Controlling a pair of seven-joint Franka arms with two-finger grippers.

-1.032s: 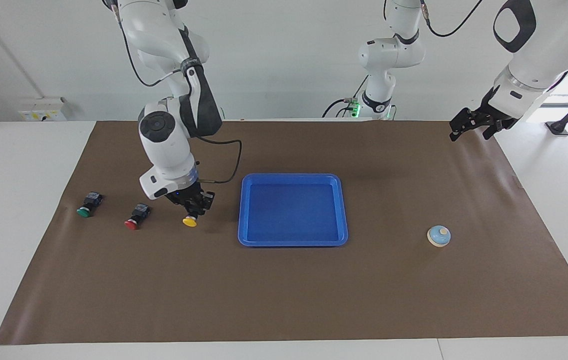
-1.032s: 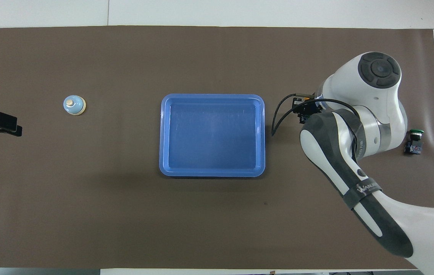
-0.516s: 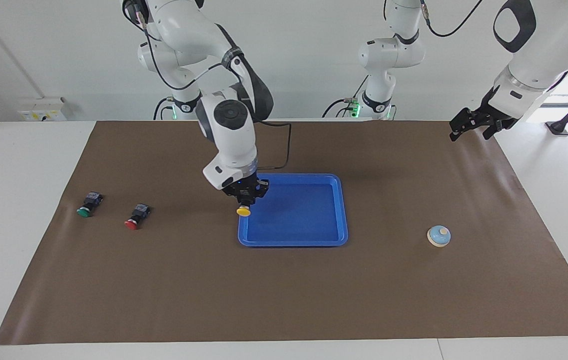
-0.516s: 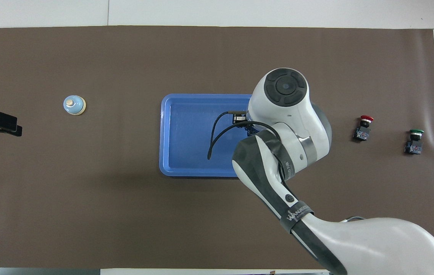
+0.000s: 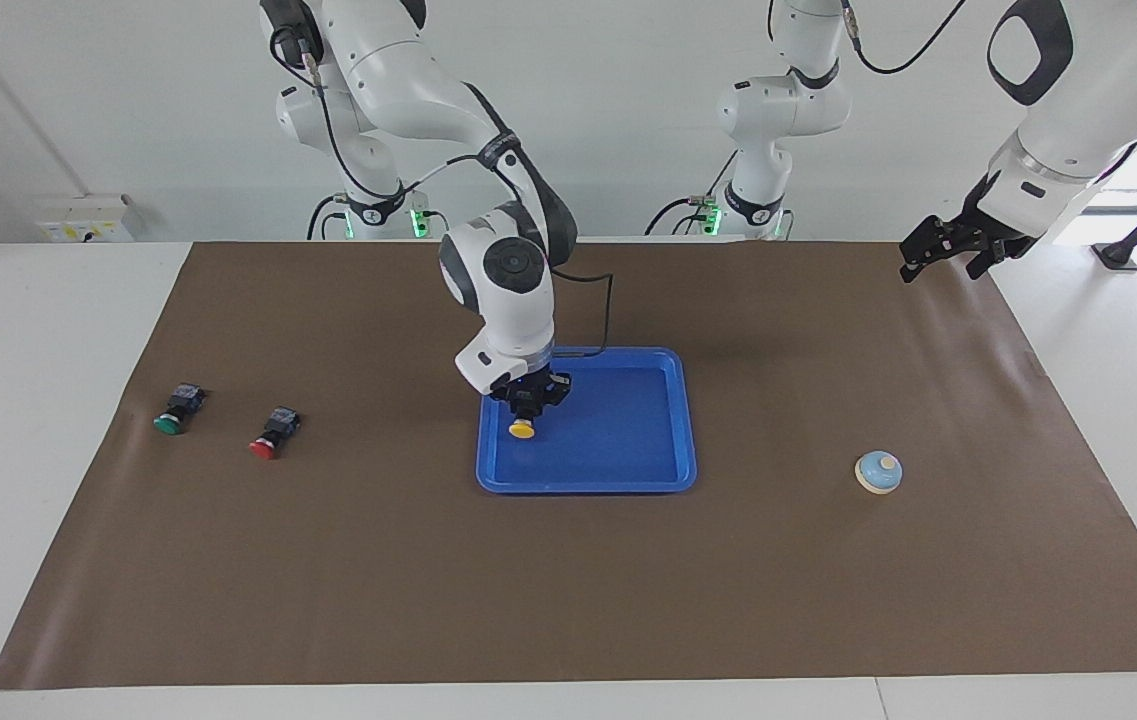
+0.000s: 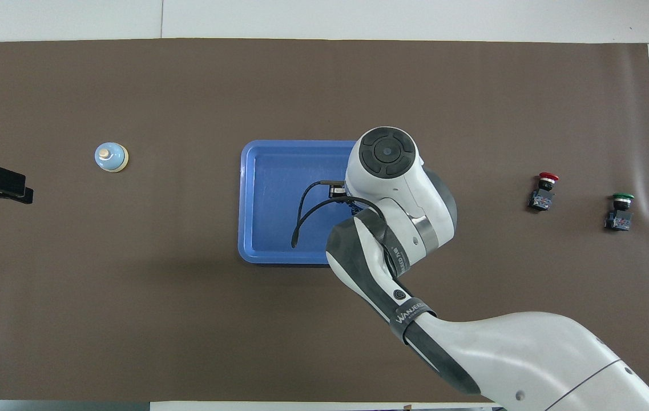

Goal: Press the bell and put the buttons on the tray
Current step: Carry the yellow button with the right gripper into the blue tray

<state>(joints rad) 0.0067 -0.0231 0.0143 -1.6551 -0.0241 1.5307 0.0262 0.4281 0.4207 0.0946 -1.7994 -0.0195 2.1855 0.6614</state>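
While gripping the yellow button (image 5: 521, 429), right gripper (image 5: 526, 398) poised low over the blue tray (image 5: 685, 420), at the end toward the right arm — cannot tell whether the button touches the tray floor. Red button (image 5: 264, 448) and green button (image 5: 167, 424) lying on the brown mat (image 5: 568, 580) toward the right arm's end, well apart from the tray — two placements left. Bell (image 5: 878, 472) standing toward the left arm's end; pressed or not, cannot tell. Left gripper (image 5: 950, 249) waiting, raised over the mat's end edge.

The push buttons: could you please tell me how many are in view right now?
3. The yellow button is held by the right gripper over the tray; the red button and green button lie toward the right arm's end.
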